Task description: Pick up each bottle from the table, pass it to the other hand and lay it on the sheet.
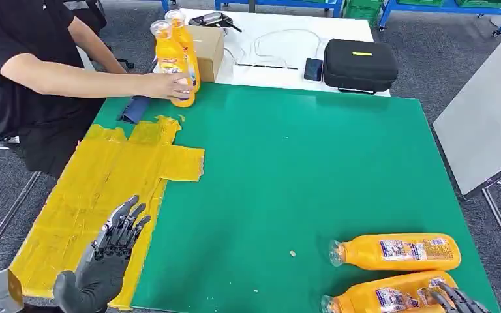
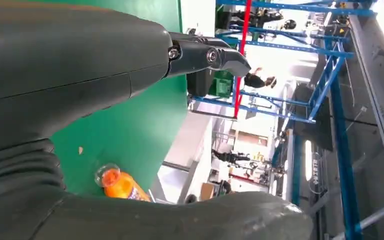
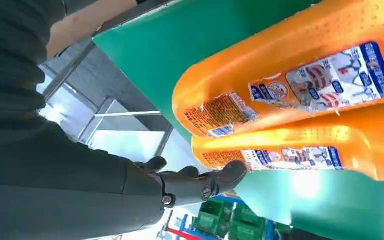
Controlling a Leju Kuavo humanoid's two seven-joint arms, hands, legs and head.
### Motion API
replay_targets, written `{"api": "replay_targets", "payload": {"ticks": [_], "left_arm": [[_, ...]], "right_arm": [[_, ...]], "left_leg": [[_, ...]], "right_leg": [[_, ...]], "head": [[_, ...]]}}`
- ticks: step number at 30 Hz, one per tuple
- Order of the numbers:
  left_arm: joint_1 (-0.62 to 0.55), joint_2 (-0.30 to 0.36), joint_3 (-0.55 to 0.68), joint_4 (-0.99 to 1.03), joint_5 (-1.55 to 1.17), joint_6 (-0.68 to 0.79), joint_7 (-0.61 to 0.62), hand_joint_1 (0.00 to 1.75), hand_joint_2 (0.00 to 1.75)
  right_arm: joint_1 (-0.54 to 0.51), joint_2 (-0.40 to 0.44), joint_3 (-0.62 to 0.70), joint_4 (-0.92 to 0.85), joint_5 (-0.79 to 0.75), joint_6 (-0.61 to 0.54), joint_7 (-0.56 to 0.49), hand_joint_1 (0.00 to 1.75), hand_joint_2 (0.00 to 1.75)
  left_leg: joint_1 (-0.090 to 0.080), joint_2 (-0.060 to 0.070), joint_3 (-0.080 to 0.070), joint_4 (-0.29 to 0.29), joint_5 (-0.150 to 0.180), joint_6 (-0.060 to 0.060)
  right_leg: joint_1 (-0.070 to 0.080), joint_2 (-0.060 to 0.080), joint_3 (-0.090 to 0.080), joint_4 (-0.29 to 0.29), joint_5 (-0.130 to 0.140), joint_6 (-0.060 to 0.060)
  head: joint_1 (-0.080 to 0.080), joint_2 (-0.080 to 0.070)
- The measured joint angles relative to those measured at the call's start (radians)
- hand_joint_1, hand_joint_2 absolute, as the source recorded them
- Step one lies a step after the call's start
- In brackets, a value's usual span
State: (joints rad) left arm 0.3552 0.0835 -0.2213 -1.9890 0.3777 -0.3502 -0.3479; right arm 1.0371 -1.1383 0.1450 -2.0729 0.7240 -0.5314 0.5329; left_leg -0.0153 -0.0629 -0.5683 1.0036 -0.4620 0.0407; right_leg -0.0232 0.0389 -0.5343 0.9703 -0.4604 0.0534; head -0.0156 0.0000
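Left hand (image 1: 107, 251) with dark grey glove-like palm, black segmented fingers (image 1: 130, 218), silver screws

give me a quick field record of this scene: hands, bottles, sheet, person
left hand: fingers spread, holds nothing, over the yellow sheet
right hand: fingers at the near lying bottle; holds nothing
far lying bottle: on its side on the green table, cap pointing left
standing bottles: two, upright at the table's far left edge
person: hand grips the standing bottles
sheet: holds no bottles
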Motion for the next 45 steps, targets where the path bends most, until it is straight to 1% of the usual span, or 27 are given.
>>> {"api": "replay_targets", "payload": {"ticks": [5, 9, 15, 22, 30, 35, 36, 39, 41, 43, 45], "left_arm": [[-0.009, 0.0, 0.0, 0.0, 0.003, 0.0, 0.008, 0.0, 0.0], [-0.009, 0.001, 0.0, 0.008, 0.0, -0.015, -0.009, 0.0, 0.0], [-0.015, 0.002, 0.0, 0.013, 0.003, -0.023, -0.001, 0.0, 0.0], [-0.032, 0.002, 0.0, 0.018, 0.019, -0.026, 0.019, 0.0, 0.0], [-0.042, 0.002, 0.0, 0.018, 0.019, -0.025, 0.024, 0.0, 0.0], [-0.037, 0.003, 0.0, 0.024, 0.012, -0.027, -0.002, 0.0, 0.0], [-0.035, 0.005, 0.0, 0.025, 0.013, -0.027, 0.002, 0.0, 0.0], [-0.025, 0.013, 0.0, 0.024, 0.031, -0.021, 0.026, 0.0, 0.0], [-0.022, 0.018, 0.0, 0.02, 0.035, -0.018, 0.038, 0.0, 0.0], [-0.018, 0.023, 0.0, 0.017, 0.04, -0.019, 0.039, 0.0, 0.0], [-0.019, 0.025, 0.0, 0.016, 0.041, -0.021, 0.039, 0.0, 0.0]], "right_arm": [[-0.014, -0.001, 0.0, 0.008, -0.002, 0.023, -0.014, 0.0, 1.75], [-0.004, -0.007, -0.005, 0.02, -0.038, 0.017, -0.041, 0.0, 1.75], [0.002, -0.018, -0.023, 0.045, -0.089, 0.029, -0.092, 0.0, 1.75], [-0.016, 0.005, -0.082, 0.073, -0.081, 0.164, -0.16, 0.0, 1.75], [-0.026, 0.026, -0.118, 0.084, -0.078, 0.178, -0.166, 0.0, 1.75], [-0.014, 0.053, -0.161, 0.091, -0.071, 0.215, -0.221, 0.0, 1.75], [-0.02, 0.068, -0.177, 0.095, -0.06, 0.25, -0.242, 0.0, 1.75], [-0.056, 0.147, -0.258, 0.106, -0.006, 0.425, -0.351, 0.0, 1.75], [-0.083, 0.197, -0.309, 0.112, 0.029, 0.513, -0.413, 0.0, 1.75], [-0.138, 0.28, -0.372, 0.123, 0.089, 0.61, -0.496, 0.0, 1.75], [-0.181, 0.346, -0.427, 0.13, 0.153, 0.686, -0.571, 0.0, 1.75]], "left_leg": [[0.0, 0.0, 0.0, 0.0, 0.0, 0.0], [0.0, 0.0, 0.0, 0.0, 0.0, 0.0], [0.0, 0.0, 0.0, 0.0, 0.0, 0.0], [0.0, 0.0, 0.0, 0.0, 0.0, 0.0], [0.0, 0.0, 0.0, 0.0, 0.0, 0.0], [0.0, 0.0, 0.0, 0.0, 0.0, 0.0], [0.0, 0.0, 0.0, 0.0, 0.0, 0.0], [0.0, 0.0, 0.0, 0.0, 0.0, 0.0], [0.0, 0.0, 0.0, 0.0, 0.0, 0.0], [0.001, 0.0, 0.0, 0.0, 0.0, 0.0], [0.0, 0.0, 0.001, 0.0, 0.0, 0.0]], "right_leg": [[0.0, 0.0, 0.0, 0.0, 0.0, 0.0], [0.0, 0.0, 0.0, 0.0, 0.0, 0.0], [0.0, 0.0, 0.0, 0.0, 0.0, 0.0], [0.0, 0.0, 0.0, 0.0, 0.0, 0.0], [0.0, 0.0, 0.0, 0.0, 0.0, 0.0], [0.0, 0.0, 0.0, 0.0, 0.0, 0.0], [0.0, 0.0, 0.0, 0.0, 0.0, 0.0], [0.0, 0.0, 0.0, 0.0, 0.0, 0.0], [0.0, 0.0, -0.001, 0.0, 0.0, 0.0], [0.001, 0.0, -0.005, 0.0, 0.0, 0.0], [0.0, 0.0, -0.005, 0.0, 0.0, 0.0]], "head": [[0.0, 0.0], [0.0, 0.0], [0.0, 0.0], [0.0, 0.0], [0.0, 0.0], [0.0, 0.0], [0.0, 0.0], [0.0, 0.0], [0.0, 0.0], [0.001, 0.0], [-0.002, 0.0]]}}
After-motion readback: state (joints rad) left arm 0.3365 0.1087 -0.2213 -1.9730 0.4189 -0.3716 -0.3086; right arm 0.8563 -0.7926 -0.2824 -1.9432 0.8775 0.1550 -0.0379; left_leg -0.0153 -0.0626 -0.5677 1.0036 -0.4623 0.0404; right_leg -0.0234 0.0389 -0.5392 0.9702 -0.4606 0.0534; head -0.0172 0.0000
